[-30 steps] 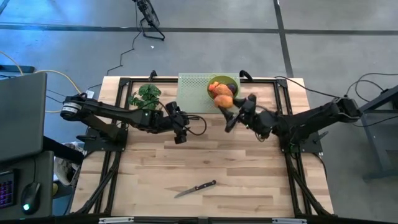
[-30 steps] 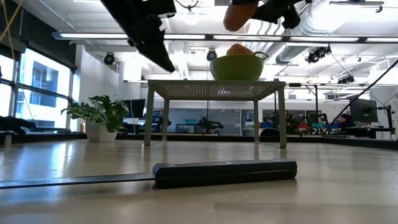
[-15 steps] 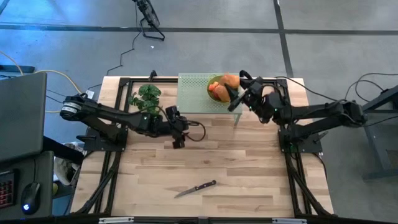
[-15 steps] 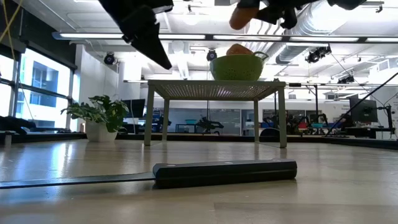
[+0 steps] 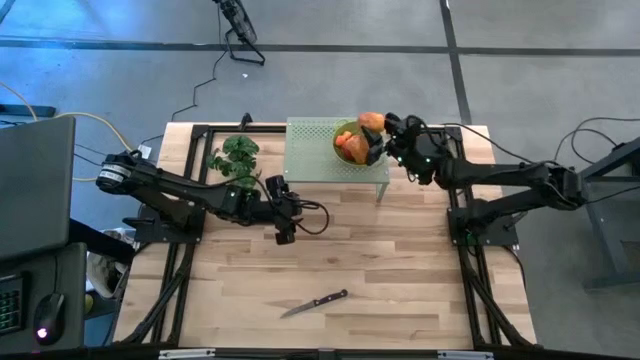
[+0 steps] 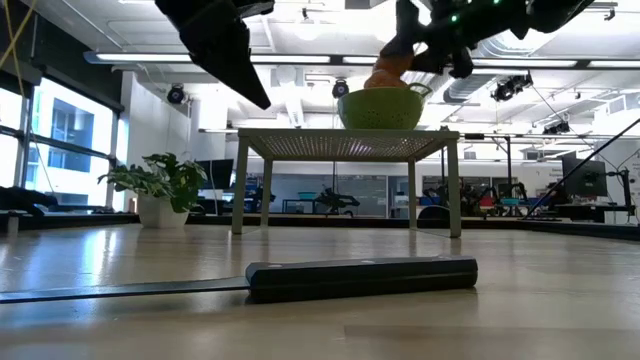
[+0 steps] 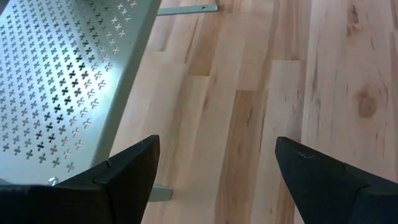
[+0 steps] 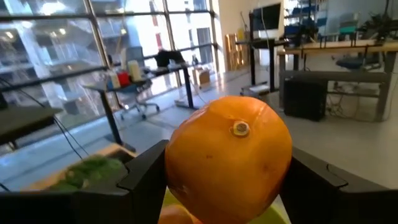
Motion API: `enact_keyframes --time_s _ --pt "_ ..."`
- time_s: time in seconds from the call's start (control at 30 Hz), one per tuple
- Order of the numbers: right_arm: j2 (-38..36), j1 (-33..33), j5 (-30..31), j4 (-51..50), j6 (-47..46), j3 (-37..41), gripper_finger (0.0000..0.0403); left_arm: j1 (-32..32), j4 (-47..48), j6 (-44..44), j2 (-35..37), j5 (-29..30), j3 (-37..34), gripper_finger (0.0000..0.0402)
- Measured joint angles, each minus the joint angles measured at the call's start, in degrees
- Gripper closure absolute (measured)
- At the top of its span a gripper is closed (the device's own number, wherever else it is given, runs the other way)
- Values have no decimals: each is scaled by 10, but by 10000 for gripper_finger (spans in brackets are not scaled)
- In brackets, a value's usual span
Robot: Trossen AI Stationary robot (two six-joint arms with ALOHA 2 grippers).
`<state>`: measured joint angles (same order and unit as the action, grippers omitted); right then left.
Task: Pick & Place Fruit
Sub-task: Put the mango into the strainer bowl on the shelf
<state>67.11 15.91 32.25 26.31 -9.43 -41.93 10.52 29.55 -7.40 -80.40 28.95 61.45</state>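
My right gripper (image 5: 378, 137) is shut on an orange oval fruit (image 5: 371, 122) just over the green bowl (image 5: 345, 131), which stands on the perforated green stand (image 5: 310, 150) at the table's far edge. In the low view the fruit (image 6: 388, 70) is at the bowl's rim (image 6: 380, 95). Another orange fruit (image 5: 349, 148) lies in the bowl. My left gripper (image 5: 283, 234) is open and empty over the bare table, near the stand's front leg. More fruit shows beside it in the high view. My right gripper pinches the orange fruit by its two opposite sides (image 8: 180, 168) between its two fingers (image 8: 146, 174), the stem dimple (image 8: 238, 128) facing the wrist camera. The fingers come from the table's right, slanting toward the far edge. Whether the fruit rests on what is in the bowl, I cannot tell.
A black-handled knife (image 5: 315, 302) lies on the table toward the near edge, and it shows in front in the low view (image 6: 360, 277). A green leafy bunch (image 5: 235, 155) stands left of the stand. The stand's perforated top (image 7: 62, 74) shows in the left wrist view.
My right gripper has carried the orange fruit toward the table's far edge, from in front of the stand to over the bowl. My left gripper has gone a little toward the near edge, still open.
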Motion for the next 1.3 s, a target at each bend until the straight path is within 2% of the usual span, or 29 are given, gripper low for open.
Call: enact_keyframes --time_s 0.4,0.77,1.13,1.3 --pt "43 11 -26 -17 -51 0 158 0 0 -3 0 0 0 89" --pt "45 11 -27 -41 -90 0 157 0 0 -3 0 0 0 89" --pt "44 11 -27 -57 -90 -1 102 0 0 -2 0 0 0 89" --pt "45 11 -49 -53 -89 0 94 0 1 -2 0 0 0 89"
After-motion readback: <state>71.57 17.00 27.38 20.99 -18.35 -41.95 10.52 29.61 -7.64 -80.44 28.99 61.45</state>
